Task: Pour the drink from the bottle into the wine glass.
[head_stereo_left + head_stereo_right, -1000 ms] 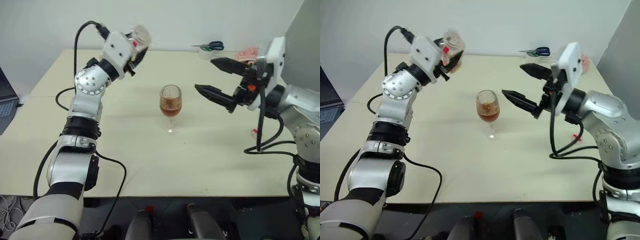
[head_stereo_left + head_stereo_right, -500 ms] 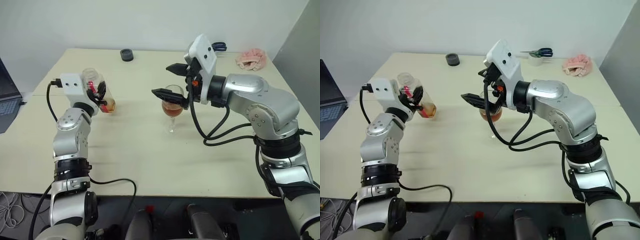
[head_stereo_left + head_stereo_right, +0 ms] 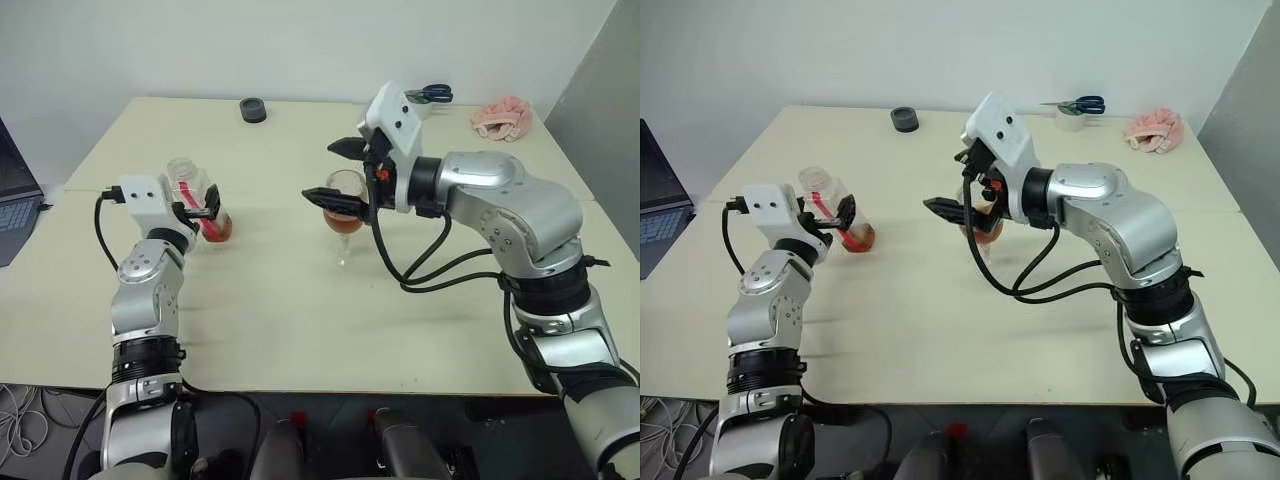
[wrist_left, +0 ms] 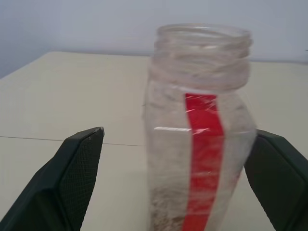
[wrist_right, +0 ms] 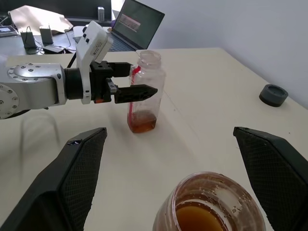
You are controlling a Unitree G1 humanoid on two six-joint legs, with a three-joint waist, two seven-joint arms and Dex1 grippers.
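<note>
We see the bottle [image 3: 203,206] standing upright on the tabletop [image 3: 300,320], uncapped mouth up, long axis vertical, between the spread jaws of the left gripper [image 4: 173,178], with a clear gap only on the left side. The right wrist view adds the residual drink [image 5: 142,126] at its base. The wine glass [image 3: 343,212], partly filled, stands near the centre, between the parted jaws of the right gripper [image 3: 335,170].

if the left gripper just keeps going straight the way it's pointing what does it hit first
The bottle. It stands upright between the left gripper's open fingers, directly ahead; past it there looks to be bare table, though depth is unclear.
</note>
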